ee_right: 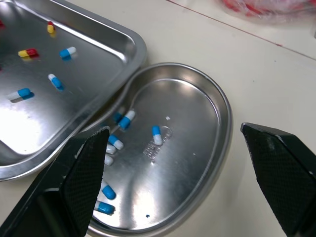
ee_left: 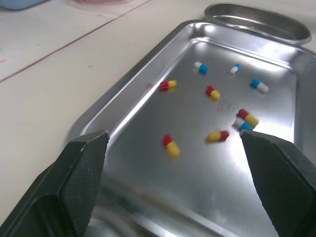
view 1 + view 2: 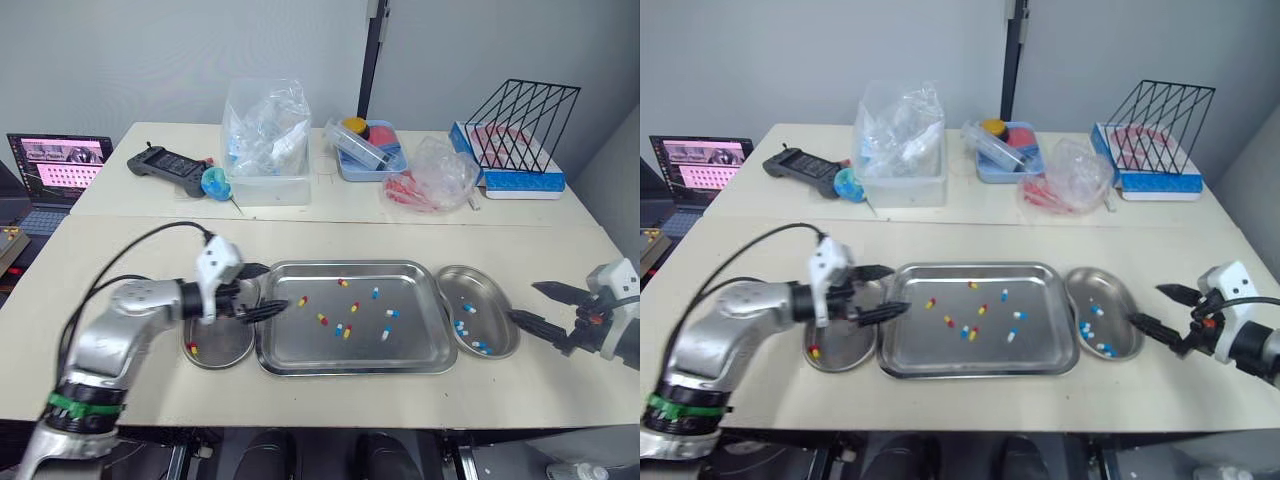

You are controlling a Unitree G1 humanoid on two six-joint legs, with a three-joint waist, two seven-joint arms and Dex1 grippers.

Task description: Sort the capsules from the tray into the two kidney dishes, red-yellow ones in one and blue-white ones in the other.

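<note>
Head cam: tray (image 3: 300, 345) mid-table (image 3: 560, 400). L dish (image 3: 225, 345) sits just beside its left end w/ red-yellow caps (image 3: 192, 348) inside, one or two, can't tell. R dish (image 3: 485, 290) sits against the tray's right end w/ blue-white caps (image 3: 466, 308). L pincer (image 3: 268, 290) is spread apart over the tray's left rim, holding nothing. R pincer (image 3: 523, 301) is also spread, empty, just beside the R dish.

L wrist cam: I count 9 in the tray, 5 red-yellow and 4 blue-white.

R wrist cam: approx 6 blue-white in the R dish, some bunched.
</note>
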